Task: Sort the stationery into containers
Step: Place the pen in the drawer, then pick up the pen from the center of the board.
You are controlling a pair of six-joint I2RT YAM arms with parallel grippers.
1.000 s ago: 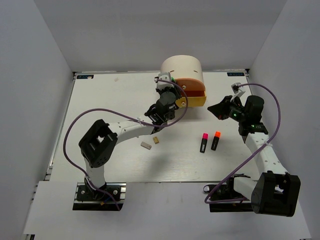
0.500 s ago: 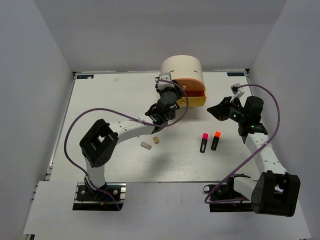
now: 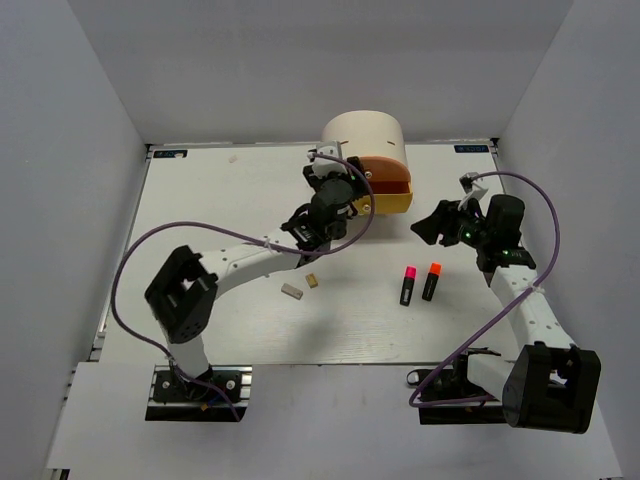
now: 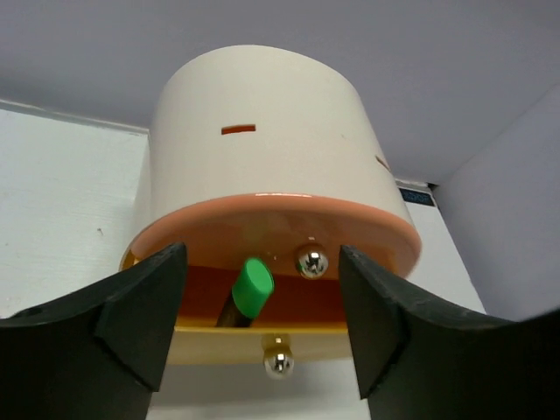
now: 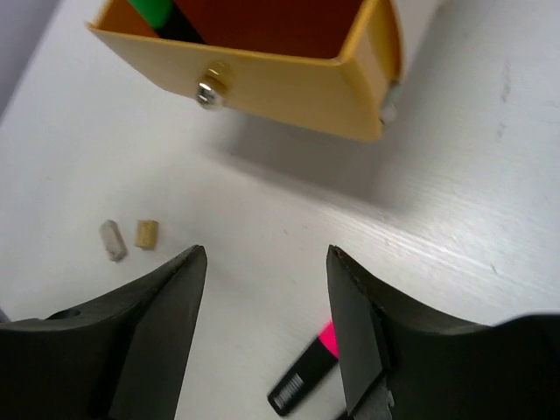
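The containers are drawers in a cream half-cylinder unit [image 3: 363, 135] [image 4: 262, 131]. Its orange drawer [image 3: 385, 172] [image 4: 280, 223] sits above the pulled-out yellow drawer [image 3: 393, 200] [image 4: 262, 341] [image 5: 280, 83]. A green-capped highlighter [image 4: 251, 289] [image 5: 157, 13] leans inside the yellow drawer. My left gripper [image 3: 340, 185] [image 4: 262, 324] hangs open right in front of both knobs, holding nothing. My right gripper [image 3: 432, 222] [image 5: 267, 324] is open and empty over the table right of the yellow drawer. On the table lie a pink highlighter [image 3: 408, 285] [image 5: 308, 372] and an orange highlighter [image 3: 431, 281].
A tan eraser [image 3: 313, 282] [image 5: 146, 234] and a grey eraser [image 3: 291, 292] [image 5: 112, 240] lie side by side under the left forearm. Purple cables loop off both arms. White walls close in the table at the back and both sides.
Both grippers have opened wide. The left arm's elbow has swung out to the left while its gripper stays at the drawers. The right gripper has barely shifted.
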